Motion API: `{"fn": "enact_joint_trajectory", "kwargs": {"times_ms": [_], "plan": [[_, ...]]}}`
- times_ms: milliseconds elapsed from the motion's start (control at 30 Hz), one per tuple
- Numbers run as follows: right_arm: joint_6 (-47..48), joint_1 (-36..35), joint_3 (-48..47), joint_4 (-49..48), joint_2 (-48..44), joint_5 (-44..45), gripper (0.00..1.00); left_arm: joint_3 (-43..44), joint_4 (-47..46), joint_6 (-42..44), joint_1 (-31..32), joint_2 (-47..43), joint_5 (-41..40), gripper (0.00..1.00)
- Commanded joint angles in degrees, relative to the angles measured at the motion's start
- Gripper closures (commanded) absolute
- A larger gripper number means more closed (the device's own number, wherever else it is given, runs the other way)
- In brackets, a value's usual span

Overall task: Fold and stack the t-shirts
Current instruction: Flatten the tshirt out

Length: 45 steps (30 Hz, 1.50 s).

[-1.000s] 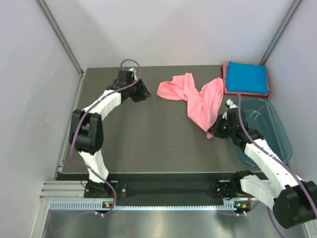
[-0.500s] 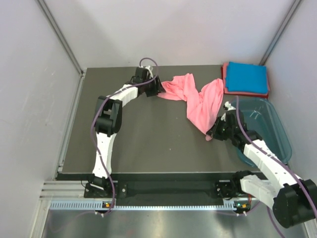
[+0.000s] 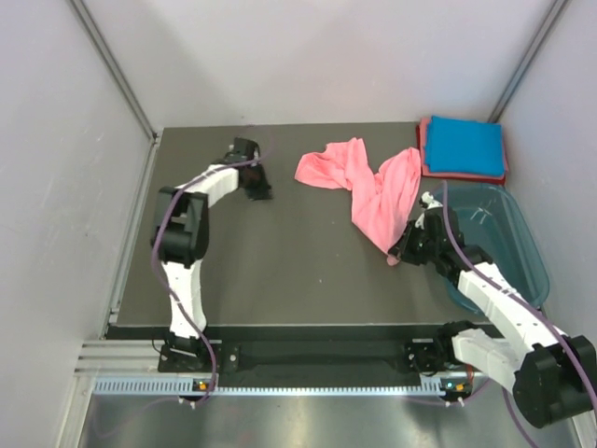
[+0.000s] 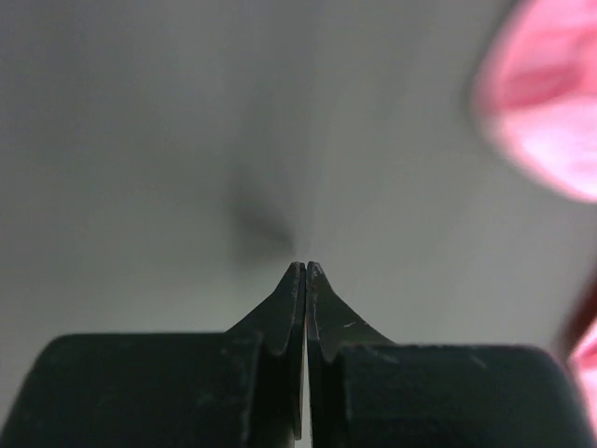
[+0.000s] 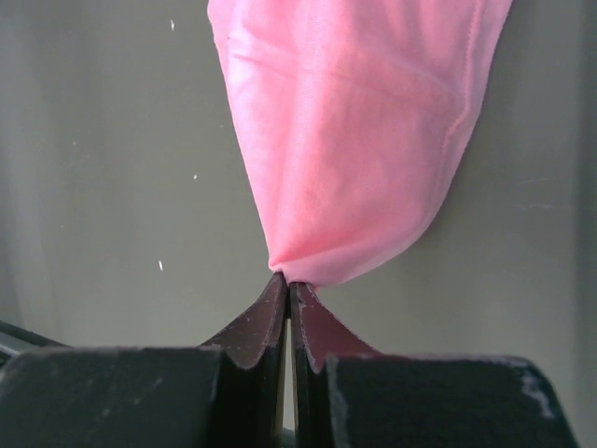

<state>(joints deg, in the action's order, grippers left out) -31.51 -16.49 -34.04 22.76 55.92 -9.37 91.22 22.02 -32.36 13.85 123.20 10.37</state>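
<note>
A salmon-pink t-shirt (image 3: 366,187) lies crumpled across the back middle of the dark table (image 3: 280,271). My right gripper (image 3: 398,253) is shut on its near lower corner; in the right wrist view the cloth (image 5: 354,140) bunches out from the pinched tips (image 5: 287,278). My left gripper (image 3: 261,191) is shut with nothing in it, a short way left of the shirt. In the left wrist view its tips (image 4: 306,267) meet over bare table, with the pink shirt (image 4: 546,103) blurred at the upper right. A folded bright blue t-shirt (image 3: 464,145) lies on a folded reddish-pink t-shirt (image 3: 424,149) at the back right corner.
A translucent teal tub (image 3: 508,238) stands at the table's right edge, just right of my right arm. Grey walls close in the table on the left, back and right.
My left gripper reached right to the shirt's left edge with open jaws, then drew back left and shut on nothing. The shirt and my right gripper have barely moved.
</note>
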Motion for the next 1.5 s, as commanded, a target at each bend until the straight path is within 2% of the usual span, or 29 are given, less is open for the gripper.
{"fn": "enact_joint_trajectory", "kwargs": {"times_ms": [0, 33, 67, 100, 133, 167, 200, 300, 333, 367, 533, 700, 1067, 1167, 1233, 1333, 1367, 1467], "plan": [[1.18, -0.56, 1.95, -1.05, -1.52, -1.18, 1.00, -10.06, 6.12, 1.33, -5.22, -15.07, -8.35, 1.00], [1.18, -0.47, 2.40, -1.23, -1.43, -1.62, 1.00, -15.75, 3.06, 1.94, -6.80, -17.44, -5.48, 1.00], [1.36, -0.65, 2.75, -1.23, -1.60, -1.97, 1.00, -17.98, -5.24, 2.47, -7.16, -21.12, -2.67, 1.00], [1.27, -0.56, 3.36, -1.06, -2.13, -2.15, 1.00, -19.22, -8.63, 2.04, -7.25, -22.20, -0.11, 0.97], [1.10, -0.65, 3.54, -0.88, -2.57, -2.15, 1.00, -19.50, -11.45, 1.43, -6.91, -22.47, 7.05, 0.86], [1.18, -0.65, 3.63, -0.62, -3.18, -2.15, 1.00, -18.98, -17.30, 0.90, -6.38, -21.52, 9.47, 0.74], [1.10, -0.65, 3.55, 0.34, -4.49, -2.15, 1.00, -17.67, -18.23, 1.16, -4.64, -20.29, 10.80, 0.57], [1.45, -0.65, 3.28, 1.49, -7.14, -1.10, 1.00, -8.19, -16.75, 6.59, -1.64, -12.65, 12.82, 0.54], [1.80, -0.73, 3.28, 2.19, -7.49, -0.48, 1.00, -3.90, -16.31, 8.43, -1.19, -10.72, 15.96, 0.50], [2.15, -0.65, 3.11, 2.72, -7.75, 0.04, 1.00, -2.12, -15.96, 12.54, -0.93, -7.65, 17.21, 0.45], [5.05, -0.65, 0.12, 4.75, -7.32, 0.23, 1.00, 6.06, -16.05, 17.15, -0.75, -0.96, 22.14, 0.42], [5.75, -0.65, -1.82, 4.57, -5.12, -0.48, 1.00, 13.09, -14.73, 18.56, 0.30, 5.11, 25.13, 0.41], [6.02, -0.73, -3.05, 3.34, -3.19, -1.01, 1.00, 18.29, -14.11, 18.74, 1.10, 13.82, 29.79, 0.40], [5.84, -0.74, -2.26, 2.90, -3.01, -0.92, 1.00, 19.87, -13.06, 17.95, 1.10, 15.41, 31.11, 0.43], [5.58, -0.65, -1.73, 2.90, -3.27, -0.74, 1.00, 19.35, -13.06, 17.94, 1.10, 15.58, 30.85, 0.48], [5.23, -0.65, -0.50, 2.99, -4.59, -0.57, 1.00, 17.86, -14.11, 17.95, 1.10, 14.71, 30.76, 0.70], [5.05, -0.56, 0.02, 3.07, -5.20, -0.57, 1.00, 17.68, -14.28, 18.03, 1.10, 14.36, 29.80, 0.81], [4.79, -0.65, 0.55, 3.51, -6.17, -0.57, 1.00, 15.84, -14.99, 18.73, 1.10, 11.99, 27.52, 0.83]]}}
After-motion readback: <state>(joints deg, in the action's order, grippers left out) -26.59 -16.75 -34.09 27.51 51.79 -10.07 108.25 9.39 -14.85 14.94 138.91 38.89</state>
